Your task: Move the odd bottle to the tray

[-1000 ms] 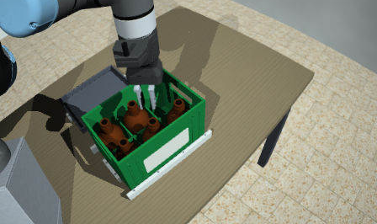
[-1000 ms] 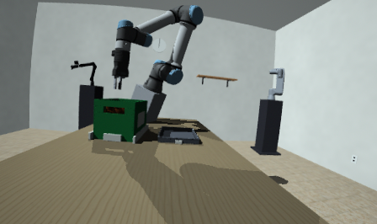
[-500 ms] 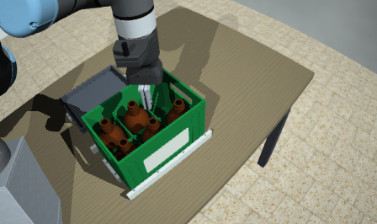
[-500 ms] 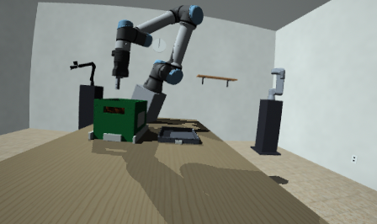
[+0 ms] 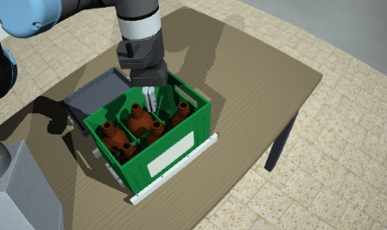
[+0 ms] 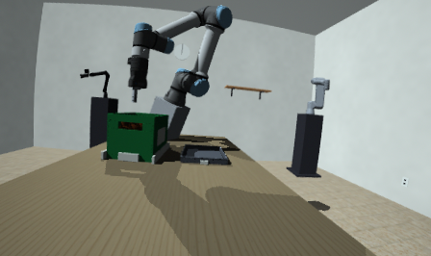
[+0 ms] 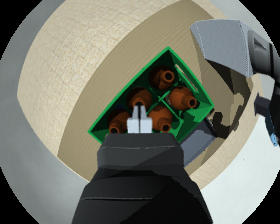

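A green crate (image 5: 151, 132) stands on the brown table and holds several brown bottles, all upright, among them one at the back right (image 5: 183, 112), one in the middle (image 5: 139, 118) and one at the left (image 5: 113, 135). The crate also shows in the exterior view (image 6: 136, 136) and in the wrist view (image 7: 153, 102). The dark grey tray (image 5: 98, 96) lies behind the crate to the left and is empty. My gripper (image 5: 150, 99) (image 6: 135, 98) hangs above the crate's back part, well above the bottle tops. Its white fingers (image 7: 138, 124) are shut together with nothing between them.
A white rail (image 5: 174, 169) lies along the crate's front foot. A grey box (image 5: 22, 191) stands at the table's near left corner. In the exterior view the tray (image 6: 205, 155) lies to the right of the crate.
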`<state>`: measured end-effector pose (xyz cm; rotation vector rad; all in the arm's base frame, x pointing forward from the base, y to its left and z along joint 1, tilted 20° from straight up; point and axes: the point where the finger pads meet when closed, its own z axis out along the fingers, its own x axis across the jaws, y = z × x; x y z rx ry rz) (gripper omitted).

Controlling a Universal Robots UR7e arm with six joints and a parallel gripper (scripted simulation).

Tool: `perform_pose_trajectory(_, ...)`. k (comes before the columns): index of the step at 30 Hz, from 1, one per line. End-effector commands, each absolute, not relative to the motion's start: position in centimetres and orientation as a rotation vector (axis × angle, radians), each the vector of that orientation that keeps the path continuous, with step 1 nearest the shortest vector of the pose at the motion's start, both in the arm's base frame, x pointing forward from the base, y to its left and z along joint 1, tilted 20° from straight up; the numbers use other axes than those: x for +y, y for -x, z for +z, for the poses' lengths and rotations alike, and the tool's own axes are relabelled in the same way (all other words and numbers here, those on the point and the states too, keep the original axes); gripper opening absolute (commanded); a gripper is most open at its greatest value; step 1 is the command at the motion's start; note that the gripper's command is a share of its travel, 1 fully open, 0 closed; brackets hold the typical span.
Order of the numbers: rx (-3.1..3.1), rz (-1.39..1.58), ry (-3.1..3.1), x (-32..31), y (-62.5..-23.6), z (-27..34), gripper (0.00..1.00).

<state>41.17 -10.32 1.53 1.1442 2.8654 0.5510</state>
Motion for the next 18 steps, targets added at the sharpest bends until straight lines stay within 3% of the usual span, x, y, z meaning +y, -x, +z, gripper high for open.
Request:
perform_pose_trajectory(1, 2.866, 0.551, -1.144, -10.27, -41.32, 1.53, 0.00)
perform_pose_trajectory(2, 2.866, 0.551, -1.144, -10.27, -41.32, 1.53, 1.00)
perform_pose_trajectory(18, 2.866, 0.551, -1.144, -10.27, -41.32, 1.53, 1.00)
